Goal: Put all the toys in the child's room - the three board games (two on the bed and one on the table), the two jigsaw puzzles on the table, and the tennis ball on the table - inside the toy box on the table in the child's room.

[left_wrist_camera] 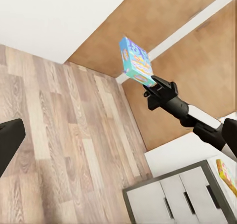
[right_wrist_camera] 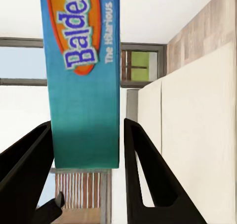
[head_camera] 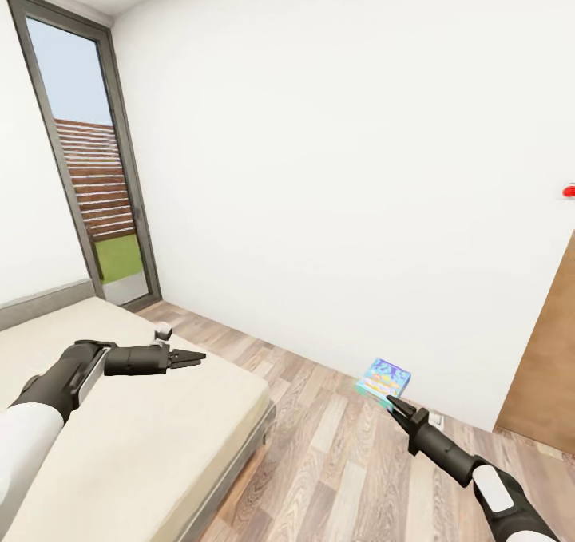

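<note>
Above the wood-plank floor [head_camera: 319, 446], right gripper [head_camera: 390, 402] clamps narrow blue flat board-game box [head_camera: 383, 378], long axis along fingers; left gripper [head_camera: 196, 358] wide open, empty.

Blue board game [head_camera: 384, 379]: smooth printed card, slightly glossy, with teal and orange artwork. Right gripper [head_camera: 391, 402] and left gripper [head_camera: 197, 357]: matt black plastic fingers; the forearm shells are smooth white. Bed [head_camera: 144, 430]: matt beige mattress, cloth-like, on a flat grey frame. Floor [head_camera: 351, 478]: wood planks with visible grain and a low sheen. Walls: plain matt white. Door [head_camera: 547, 366]: smooth brown wood. Drawers [left_wrist_camera: 182, 199]: smooth white fronts in a grey frame.
</note>
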You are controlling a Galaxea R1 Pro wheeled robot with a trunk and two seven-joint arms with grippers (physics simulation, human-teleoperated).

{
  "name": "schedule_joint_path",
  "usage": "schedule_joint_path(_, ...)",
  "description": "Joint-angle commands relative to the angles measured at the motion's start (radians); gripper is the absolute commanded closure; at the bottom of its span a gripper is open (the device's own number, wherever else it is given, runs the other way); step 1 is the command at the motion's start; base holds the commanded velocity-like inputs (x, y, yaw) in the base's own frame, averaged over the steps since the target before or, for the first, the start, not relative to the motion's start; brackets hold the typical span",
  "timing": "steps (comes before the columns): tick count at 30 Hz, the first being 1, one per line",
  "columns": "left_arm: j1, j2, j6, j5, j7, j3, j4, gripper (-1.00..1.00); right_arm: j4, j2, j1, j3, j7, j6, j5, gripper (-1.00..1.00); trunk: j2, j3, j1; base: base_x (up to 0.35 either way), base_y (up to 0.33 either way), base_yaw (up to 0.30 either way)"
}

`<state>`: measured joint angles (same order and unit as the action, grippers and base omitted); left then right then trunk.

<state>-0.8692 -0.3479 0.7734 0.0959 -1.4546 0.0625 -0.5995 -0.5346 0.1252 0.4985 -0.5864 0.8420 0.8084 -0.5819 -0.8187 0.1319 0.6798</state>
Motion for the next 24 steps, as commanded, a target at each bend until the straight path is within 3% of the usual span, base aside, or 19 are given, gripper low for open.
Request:
schedule_joint_path(1, -0.001, -0.002, 0.011, 0.010, 0.000, 0.007, 0.000, -1.00, 0.001, 0.000, 0.000, -0.005, 0.003, 0.007, -0.004, 1.00, -0.001, 0.002, 0.000, 0.000, 0.000, -0.276)
schedule_joint_path(12, -0.001, -0.002, 0.010, 0.010, 0.000, 0.007, 0.000, -1.00, 0.001, 0.002, -0.002, -0.007, 0.006, -0.001, -0.004, 1.00, -0.001, -0.002, 0.000, 0.000, 0.000, -0.278)
schedule_joint_path(24, -0.001, -0.002, 0.010, 0.010, 0.000, 0.007, -0.002, -1.00, -0.001, 0.002, -0.004, -0.007, 0.008, -0.001, -0.004, 1.00, 0.083, -0.049, -0.046, 0.000, 0.000, -0.277)
